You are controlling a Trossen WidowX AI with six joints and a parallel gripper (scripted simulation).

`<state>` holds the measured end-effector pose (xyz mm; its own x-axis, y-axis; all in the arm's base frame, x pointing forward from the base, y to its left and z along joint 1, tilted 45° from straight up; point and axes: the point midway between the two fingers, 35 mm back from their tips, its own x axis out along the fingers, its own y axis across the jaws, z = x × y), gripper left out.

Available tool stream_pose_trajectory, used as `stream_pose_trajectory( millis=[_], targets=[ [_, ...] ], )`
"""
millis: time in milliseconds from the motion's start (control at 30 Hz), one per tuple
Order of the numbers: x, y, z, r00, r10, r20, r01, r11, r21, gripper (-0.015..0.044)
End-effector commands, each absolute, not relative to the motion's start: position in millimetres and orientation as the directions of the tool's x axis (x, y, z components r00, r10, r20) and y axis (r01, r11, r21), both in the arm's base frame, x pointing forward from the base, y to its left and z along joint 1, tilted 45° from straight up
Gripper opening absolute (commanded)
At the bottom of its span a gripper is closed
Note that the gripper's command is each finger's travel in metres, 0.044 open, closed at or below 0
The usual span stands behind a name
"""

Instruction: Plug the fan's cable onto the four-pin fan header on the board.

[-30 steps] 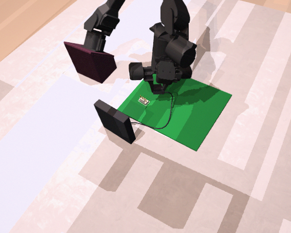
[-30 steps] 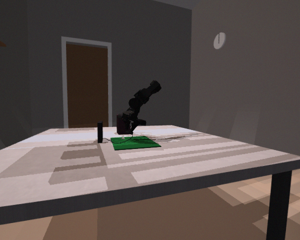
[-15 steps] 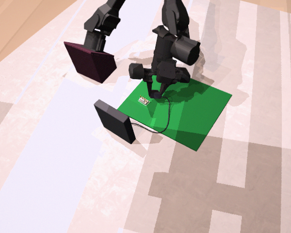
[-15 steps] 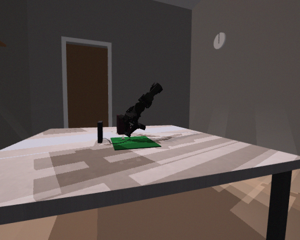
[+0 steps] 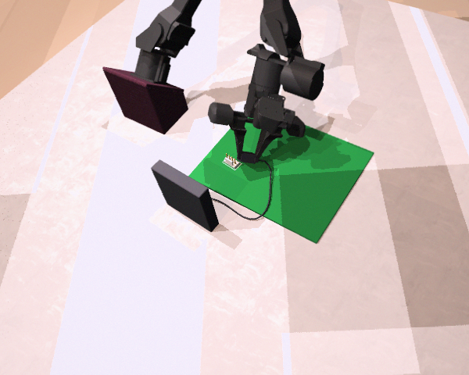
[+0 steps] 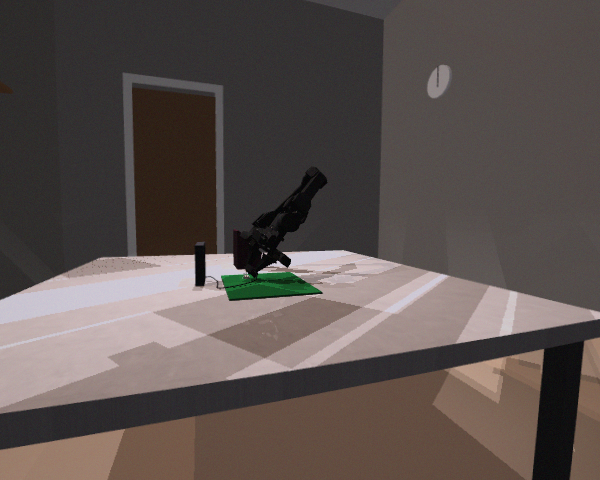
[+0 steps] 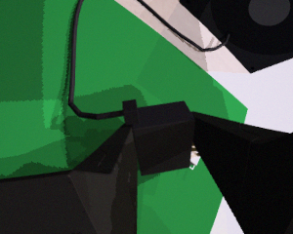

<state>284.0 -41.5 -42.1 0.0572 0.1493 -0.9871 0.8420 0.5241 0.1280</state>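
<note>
My gripper [image 5: 248, 156] [image 7: 160, 124] is shut on the black plug [image 5: 248, 158] [image 7: 163, 146], just above the green board [image 5: 307, 201] [image 6: 274, 290] [image 7: 112, 39]. The white four-pin header [image 5: 234, 165] stands on the board, just left of the plug in the top view, its pins bare. In the wrist view the plug and the right finger hide most of the header [image 7: 194, 160]. The black cable [image 5: 271, 185] [image 7: 72, 63] runs from the plug in a loop to the fan [image 5: 186, 198] [image 6: 200, 264] [image 7: 269, 34], which stands upright beside the board.
A dark maroon block [image 5: 148, 102] on a second black arm part [image 5: 152, 66] stands left of my arm in the top view. The fan stands at the board's left front edge. The cable loop crosses the board's near edge.
</note>
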Motion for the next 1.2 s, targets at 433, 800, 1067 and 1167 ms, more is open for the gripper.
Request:
stream_pose_trajectory(
  millis=[433, 800, 1067, 1167],
  targets=[
    [285.4, -40.2, -42.2, 0.145, -0.052, -0.988, 0.862, 0.496, 0.100, 0.0000],
    [287.0, -38.1, -39.3, 0.219, -0.172, -0.960, 0.876, 0.467, 0.116, 0.0000],
    [287.9, -36.2, -35.1, 0.279, -0.251, -0.927, 0.884, 0.443, 0.146, 0.0000],
    [288.1, -35.5, -33.1, 0.303, -0.279, -0.911, 0.886, 0.434, 0.162, 0.0000]
  ],
)
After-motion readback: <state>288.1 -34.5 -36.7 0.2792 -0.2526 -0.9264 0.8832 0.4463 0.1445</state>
